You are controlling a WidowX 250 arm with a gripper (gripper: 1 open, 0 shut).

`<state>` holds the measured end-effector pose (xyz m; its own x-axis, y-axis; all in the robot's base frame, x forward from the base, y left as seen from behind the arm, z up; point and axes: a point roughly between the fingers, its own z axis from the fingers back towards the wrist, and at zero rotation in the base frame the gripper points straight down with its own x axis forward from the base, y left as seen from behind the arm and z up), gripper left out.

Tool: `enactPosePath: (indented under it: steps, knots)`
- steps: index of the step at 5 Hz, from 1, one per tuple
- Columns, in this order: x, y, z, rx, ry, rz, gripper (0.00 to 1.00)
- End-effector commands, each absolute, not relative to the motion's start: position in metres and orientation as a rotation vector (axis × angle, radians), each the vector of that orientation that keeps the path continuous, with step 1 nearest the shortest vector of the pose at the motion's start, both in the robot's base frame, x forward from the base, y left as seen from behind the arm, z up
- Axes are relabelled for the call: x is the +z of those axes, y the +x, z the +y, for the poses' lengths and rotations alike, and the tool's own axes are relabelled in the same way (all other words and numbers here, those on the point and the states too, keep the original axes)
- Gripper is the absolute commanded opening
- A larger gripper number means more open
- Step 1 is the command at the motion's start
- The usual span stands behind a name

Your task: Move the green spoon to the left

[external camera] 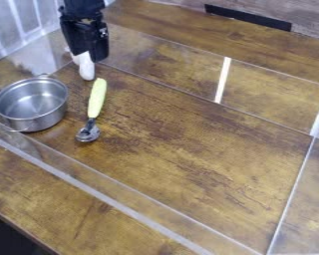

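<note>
**Pincer up at the back left, green spoon lying free below it**

My pincer (85, 47) hangs at the top left of the view, dark and blocky, pointing down toward the surface (189, 139). I cannot tell from this angle how far apart its jaws stand; the tips blur into the dark body. I can see nothing held between them.

The surface spreads out beneath and to every side of the pincer, a dark brown wood grain with pale streaks. A clear-walled enclosure (226, 78) rises from it, its bright edges running well off to the pincer's right and toward the front.

The steel bowl (31, 103) sits lower in the picture than the pincer and slightly to its left, upright, with its open mouth facing up.

The green spoon (93, 108) lies flat on the surface, directly nearer the camera than the pincer and clearly apart from it. Its lime handle points up toward the pincer and its silver scoop lies at the far end from it. The spoon is just beside the bowl, on the bowl's right, not touching it.

A small white object (87, 67) shows just beneath the pincer's lower end, between it and the spoon's handle. I cannot tell whether the two touch.
</note>
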<state>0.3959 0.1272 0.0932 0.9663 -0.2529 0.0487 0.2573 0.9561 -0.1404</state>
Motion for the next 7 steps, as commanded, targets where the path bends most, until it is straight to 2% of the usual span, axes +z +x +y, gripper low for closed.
enactPosePath:
  steps: [1, 3, 4, 5, 6, 7]
  knots:
    - [0.119, 0.394, 0.139, -0.261, -0.116, -0.087, 1.0]
    - [0.099, 0.4, 0.132, -0.148, -0.11, -0.086, 1.0]
    - [0.081, 0.402, 0.124, -0.132, -0.105, -0.086, 1.0]
    - [0.076, 0.403, 0.111, -0.139, -0.088, -0.088, 1.0]
    - [0.087, 0.411, 0.122, -0.262, -0.069, -0.102, 1.0]
    - [0.079, 0.414, 0.133, -0.352, -0.074, -0.094, 1.0]
